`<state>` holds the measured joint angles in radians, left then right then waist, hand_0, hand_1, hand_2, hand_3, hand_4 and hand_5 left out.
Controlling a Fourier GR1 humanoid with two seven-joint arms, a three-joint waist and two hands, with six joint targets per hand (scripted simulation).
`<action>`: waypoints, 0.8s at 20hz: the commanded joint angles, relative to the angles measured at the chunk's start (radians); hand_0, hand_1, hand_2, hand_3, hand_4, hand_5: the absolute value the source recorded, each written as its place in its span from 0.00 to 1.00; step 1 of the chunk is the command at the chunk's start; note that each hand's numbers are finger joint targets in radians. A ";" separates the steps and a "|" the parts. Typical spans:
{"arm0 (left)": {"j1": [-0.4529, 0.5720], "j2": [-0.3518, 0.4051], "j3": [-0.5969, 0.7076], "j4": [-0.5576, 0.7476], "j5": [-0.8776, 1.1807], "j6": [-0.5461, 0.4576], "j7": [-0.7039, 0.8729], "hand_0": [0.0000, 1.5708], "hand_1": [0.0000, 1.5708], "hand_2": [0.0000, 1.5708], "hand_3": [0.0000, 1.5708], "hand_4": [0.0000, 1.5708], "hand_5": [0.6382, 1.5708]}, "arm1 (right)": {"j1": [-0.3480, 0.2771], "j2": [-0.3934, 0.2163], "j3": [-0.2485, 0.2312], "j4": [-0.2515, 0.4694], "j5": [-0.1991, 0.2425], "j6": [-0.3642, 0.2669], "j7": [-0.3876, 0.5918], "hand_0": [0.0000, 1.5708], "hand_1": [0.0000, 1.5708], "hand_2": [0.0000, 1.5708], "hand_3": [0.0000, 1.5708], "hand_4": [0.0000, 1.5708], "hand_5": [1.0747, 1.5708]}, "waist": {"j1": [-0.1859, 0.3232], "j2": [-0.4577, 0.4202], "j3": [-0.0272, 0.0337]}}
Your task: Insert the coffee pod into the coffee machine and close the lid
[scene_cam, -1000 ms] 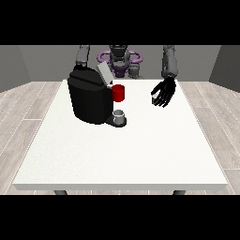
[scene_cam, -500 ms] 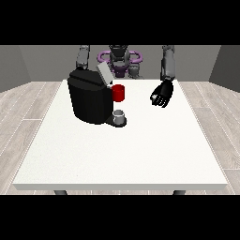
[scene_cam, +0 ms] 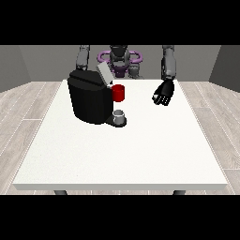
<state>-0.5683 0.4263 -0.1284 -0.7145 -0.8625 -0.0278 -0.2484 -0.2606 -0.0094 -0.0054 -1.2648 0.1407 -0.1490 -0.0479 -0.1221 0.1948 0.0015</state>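
The white surface point(scene_cam: 140, 154) carries a black coffee machine point(scene_cam: 89, 98) on the view's left half, toward the robot's side. Its grey lid point(scene_cam: 104, 74) is tilted up and back, so the machine stands open at the top. A red thing at the machine point(scene_cam: 119, 93) sits at the front face, just below the raised lid. Directly beneath it, on the machine's low base, stands a small grey thing point(scene_cam: 120, 115); I cannot tell for certain whether this is the coffee pod, since it could as well be a cup on the drip stand. The hand at the view's right point(scene_cam: 163, 93) hangs above the surface at the end of a nearly vertical forearm, well apart from the machine and touching nothing. It is to the right of the red thing at about the same height, and higher in the view than the grey thing, with bare white surface between them. Its fingers point downward and curl inward somewhat; the hand is small and dark, and I cannot tell whether the fingers are apart or drawn together, only that nothing shows held in it. The arm at the view's left descends behind the machine body, and its hand is hidden by the machine, so nothing can be recorded of its state. The robot's torso point(scene_cam: 119, 58) shows at the far edge of the surface, to the right of the machine's lid.
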 commanded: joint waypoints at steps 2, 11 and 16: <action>0.014 -0.058 -0.014 -0.018 -0.023 -0.010 -0.025 0.76 0.76 0.82 0.77 0.32 1.00 | 0.001 -0.029 -0.052 0.083 -0.023 0.007 0.001 0.00 0.00 0.00 0.00 0.00 1.00 | 0.043 -0.069 -0.0014; -0.088 -0.080 0.073 -0.009 0.074 -0.168 -0.038 0.90 0.90 0.89 0.84 0.33 1.00 | 0.037 -0.022 0.011 0.079 0.062 -0.030 0.043 0.00 0.00 0.00 0.00 0.00 1.00 | 0.009 -0.121 -0.0015; -0.198 -0.103 0.063 -0.100 0.077 -0.265 0.028 0.89 0.89 0.89 0.85 0.34 1.00 | -0.005 -0.003 -0.032 0.202 0.067 -0.094 -0.061 0.00 0.00 0.00 0.00 0.00 1.00 | 0.049 -0.099 -0.0011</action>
<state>-0.7050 0.3423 -0.0677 -0.7753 -0.7803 -0.2680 -0.2479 -0.2439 -0.0289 -0.0254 -1.1214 0.1976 -0.2060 -0.0445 -0.0823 0.0700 0.0003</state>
